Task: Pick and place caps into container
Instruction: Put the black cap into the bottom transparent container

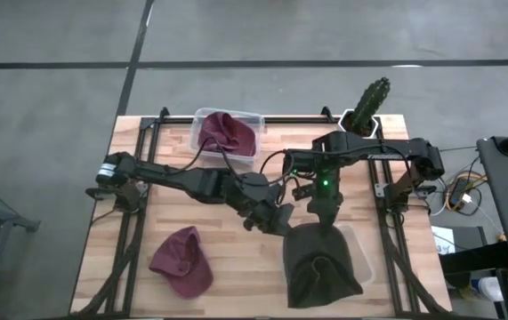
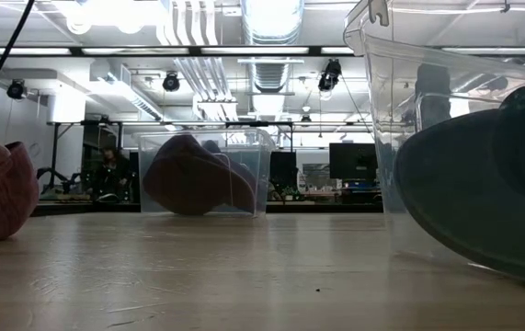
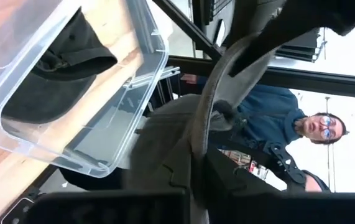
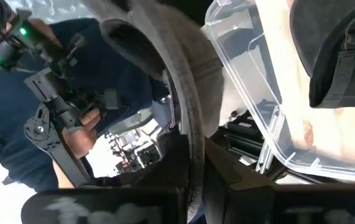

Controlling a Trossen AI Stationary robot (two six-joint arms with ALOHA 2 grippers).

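A dark olive-green cap (image 1: 320, 262) hangs over the left part of a clear container (image 1: 363, 258) at the table's near right. Both grippers are shut on it: my left gripper (image 1: 280, 220) at its far left, my right gripper (image 1: 325, 212) at its far edge. Both wrist views show a second dark cap (image 3: 59, 74) lying inside that container (image 3: 15, 134). A maroon cap (image 1: 182, 260) rests crown up on the table at the near left. Another maroon cap (image 1: 225, 133) lies in a clear container (image 1: 205, 116) at the far edge. My left gripper (image 3: 196, 168) pinches the dark olive cap's fabric edge (image 3: 211, 106) between its two fingers, coming nearly level from the table's left. The cap is clear of the table. My right gripper (image 4: 193, 168) pinches the same cap's edge (image 4: 186, 106) between its two fingers, from the far side, slanting down. The cap hangs below the fingers over the container.
A green cactus in a white pot (image 1: 367, 105) stands at the far right. Black frame rails (image 1: 133, 222) run along the table's left and right sides. A person (image 3: 301, 130) stands at the table's near side. Bare wood lies between the maroon cap and the near container.
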